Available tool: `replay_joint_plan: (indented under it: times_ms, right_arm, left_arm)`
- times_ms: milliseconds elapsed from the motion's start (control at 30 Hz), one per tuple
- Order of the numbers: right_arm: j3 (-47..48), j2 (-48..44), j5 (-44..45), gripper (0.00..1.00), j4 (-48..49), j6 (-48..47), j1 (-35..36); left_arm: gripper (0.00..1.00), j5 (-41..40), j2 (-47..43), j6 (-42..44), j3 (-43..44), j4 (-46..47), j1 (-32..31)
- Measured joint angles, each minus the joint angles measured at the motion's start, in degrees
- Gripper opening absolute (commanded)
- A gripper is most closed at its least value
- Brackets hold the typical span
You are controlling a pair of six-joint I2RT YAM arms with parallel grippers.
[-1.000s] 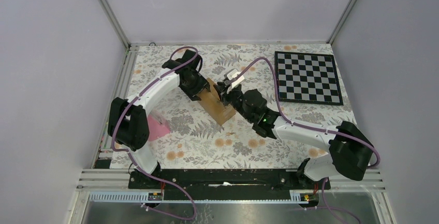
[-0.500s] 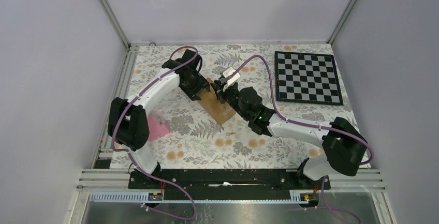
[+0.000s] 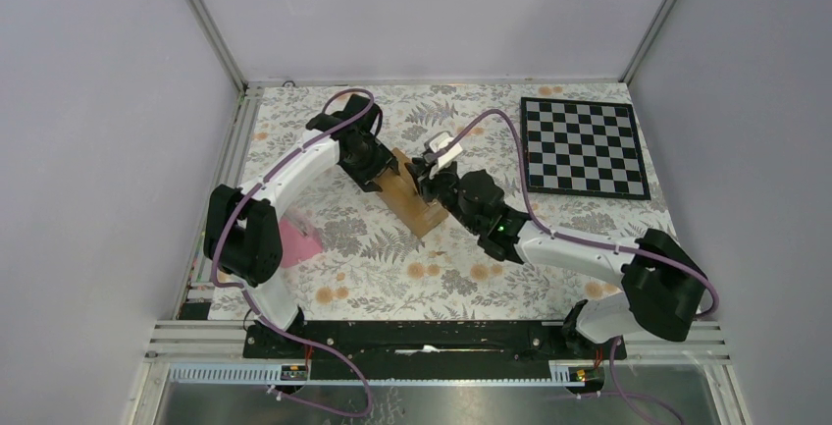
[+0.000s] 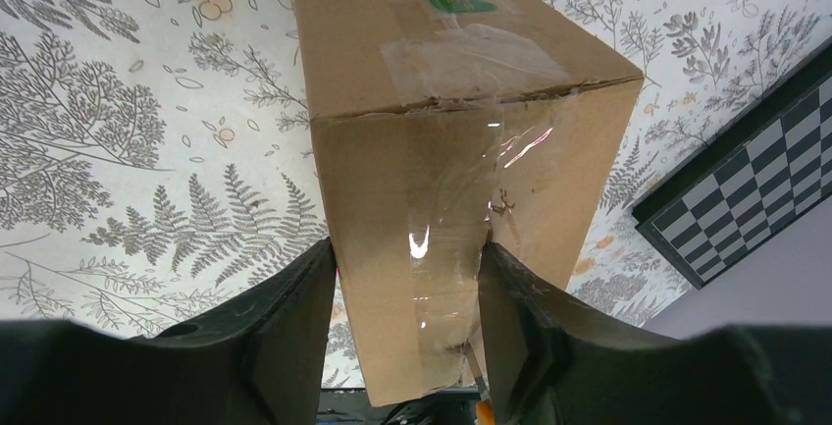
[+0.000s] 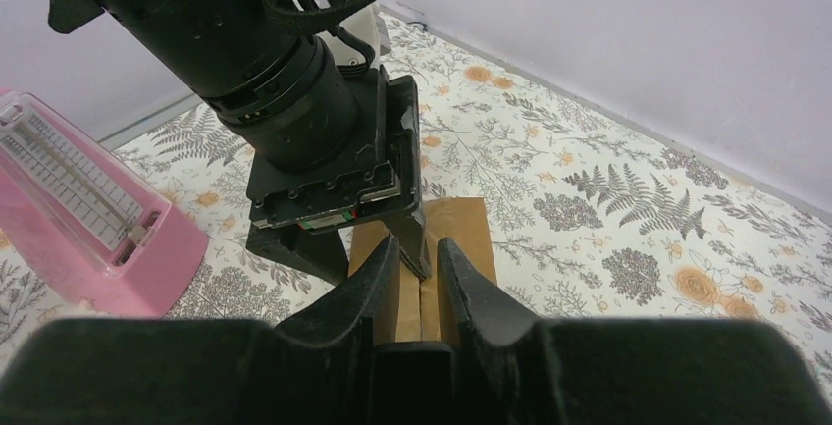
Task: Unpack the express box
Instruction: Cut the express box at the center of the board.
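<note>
1. Markings. The express box (image 4: 451,131) carries a small green mark on the end away from my left wrist camera; the print is too small to read. Clear tape runs lengthwise down the carton and across its end edge. The pink wedge (image 5: 88,219) has a clear panel ruled with fine scale lines, with no figures legible.

2. Containers. The express box is closed and taped, so its contents cannot be seen.

3. Position. From the top view the express box lies mid-table on the floral cloth (image 3: 392,268), left of the chessboard (image 3: 583,147), between my two grippers. I cannot tell whether it rests on the cloth or is raised.

4. Jaws. My left gripper (image 4: 407,248) is clamped on the carton, one finger (image 4: 294,327) pressed to a long side and the other at the middle seam. My right gripper (image 5: 417,243) sits over the carton's top seam, directly facing the left wrist, fingers nearly together with a narrow gap. I cannot tell what is pinched there.

5. Obscured. An orange sliver (image 4: 481,410) shows at the lower edge of the left wrist view, cut off and unidentifiable.
</note>
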Motion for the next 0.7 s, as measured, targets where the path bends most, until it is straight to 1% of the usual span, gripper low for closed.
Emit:
replay_joint_plan:
  times_ms: [167,700]
  right_arm:
    - [-1.9,-2.73,0.04,0.0,-0.59,0.55,0.0]
    - [-6.19,-10.05,0.07,0.0,-3.63,2.32,0.0]
  left_arm:
    - [0.0,1.36,-0.02,-0.61,-0.33,-0.04,-0.15]
    - [0.0,1.33,-0.7,-4.59,-1.4,-0.2,0.2]
